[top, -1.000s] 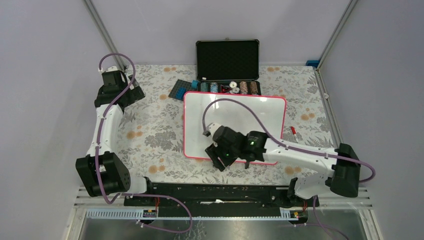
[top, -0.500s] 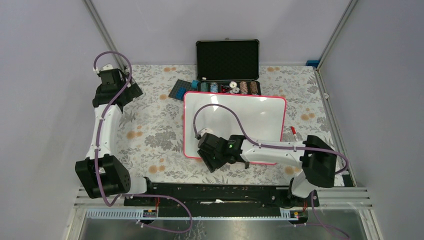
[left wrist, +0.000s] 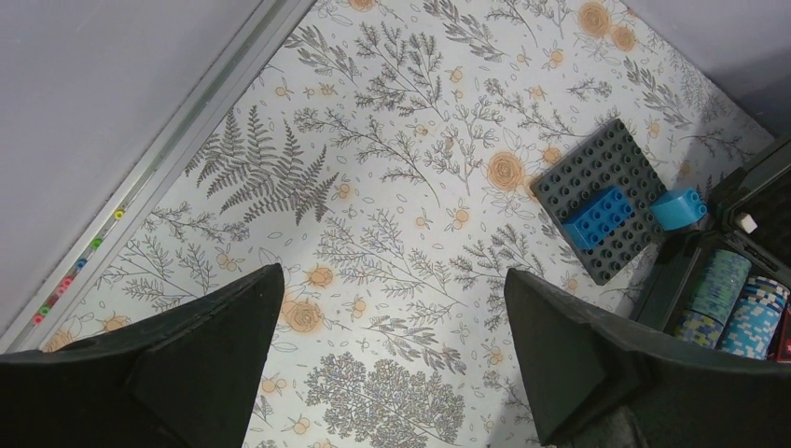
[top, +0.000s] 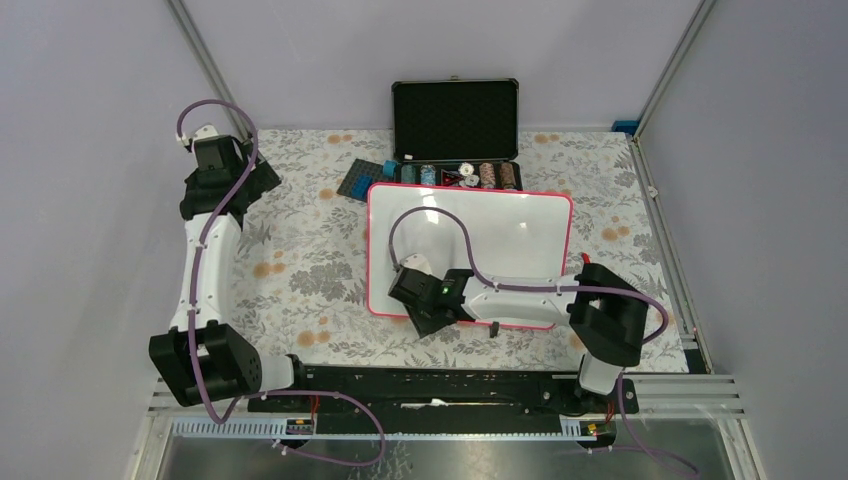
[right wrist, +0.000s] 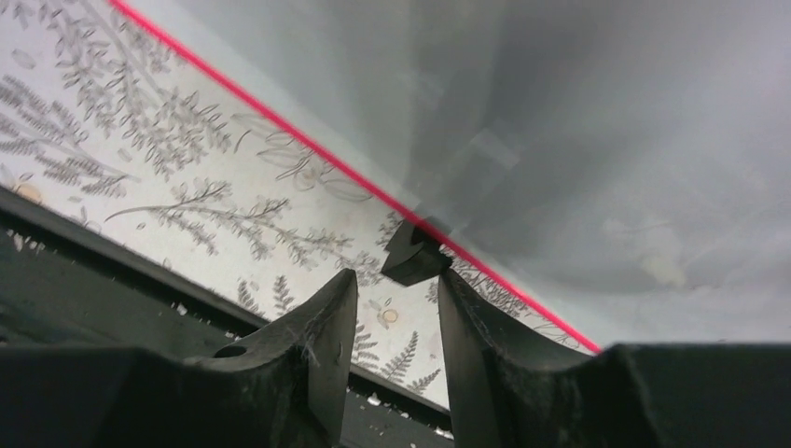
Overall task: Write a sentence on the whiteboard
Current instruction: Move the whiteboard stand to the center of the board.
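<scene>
The whiteboard [top: 500,230] lies flat in the middle of the table, white with a thin pink-red frame. No sentence shows on the part of it that I can see. My right gripper [top: 430,318] hangs low over the board's near left edge. In the right wrist view its jaws [right wrist: 396,277] stand a narrow gap apart with nothing between them. A small black clip [right wrist: 413,254] on the board's red edge sits just beyond the fingertips. My left gripper [top: 232,185] is wide open and empty above the floral cloth [left wrist: 392,275].
An open black case [top: 455,120] with poker chips [left wrist: 737,299] stands behind the board. A grey studded plate with blue bricks [left wrist: 597,196] lies at its left [top: 362,180]. A black rail [top: 430,385] runs along the near table edge.
My right gripper has come down at the board's near edge while its elbow folded back toward the base. My left gripper has drifted slightly left.
</scene>
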Robot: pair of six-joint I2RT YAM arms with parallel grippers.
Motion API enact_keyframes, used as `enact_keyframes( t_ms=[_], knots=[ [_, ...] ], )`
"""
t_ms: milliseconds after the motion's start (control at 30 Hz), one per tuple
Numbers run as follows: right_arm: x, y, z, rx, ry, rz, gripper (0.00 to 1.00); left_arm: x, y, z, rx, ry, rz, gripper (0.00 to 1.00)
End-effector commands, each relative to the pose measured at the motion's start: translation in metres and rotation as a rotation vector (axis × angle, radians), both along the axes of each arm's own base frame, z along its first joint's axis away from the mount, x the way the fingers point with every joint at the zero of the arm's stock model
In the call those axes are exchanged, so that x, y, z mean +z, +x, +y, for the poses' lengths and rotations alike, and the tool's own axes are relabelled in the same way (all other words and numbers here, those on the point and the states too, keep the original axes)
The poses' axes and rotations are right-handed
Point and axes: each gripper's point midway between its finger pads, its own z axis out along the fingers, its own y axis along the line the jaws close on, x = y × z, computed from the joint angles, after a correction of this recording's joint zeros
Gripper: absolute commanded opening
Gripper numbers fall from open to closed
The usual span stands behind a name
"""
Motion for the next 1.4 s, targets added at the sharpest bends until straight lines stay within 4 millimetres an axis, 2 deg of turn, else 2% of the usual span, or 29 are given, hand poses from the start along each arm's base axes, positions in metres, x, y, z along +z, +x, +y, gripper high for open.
enact_keyframes(
  t_ms=[0,400,633,767,1000,1233,1367],
  knots=[
    [0.002,0.026,0.000,-0.105,0.012,-0.030,0.45,0.037,0.000,0.007,0.039,0.025,-0.106,0.99],
    [-0.011,0.036,0.000,-0.102,-0.005,-0.049,0.36,0.035,0.001,0.005,0.030,0.022,-0.120,0.99],
    [-0.018,0.040,0.000,-0.070,-0.040,-0.063,0.22,0.034,0.000,0.006,0.032,0.023,-0.119,0.99],
    [-0.013,0.038,0.005,-0.006,-0.008,-0.069,0.17,0.035,0.000,0.005,0.027,0.028,-0.118,0.99],
    [-0.004,0.029,0.017,0.172,0.068,-0.082,0.00,0.039,0.002,0.000,-0.010,0.020,-0.138,0.99],
    [-0.002,0.023,0.015,0.218,0.072,-0.090,0.00,0.039,0.004,-0.004,-0.019,-0.001,-0.148,0.99],
    [-0.002,0.013,0.023,0.327,0.090,-0.083,0.00,0.040,0.005,-0.007,-0.031,-0.007,-0.156,0.99]
  ],
)
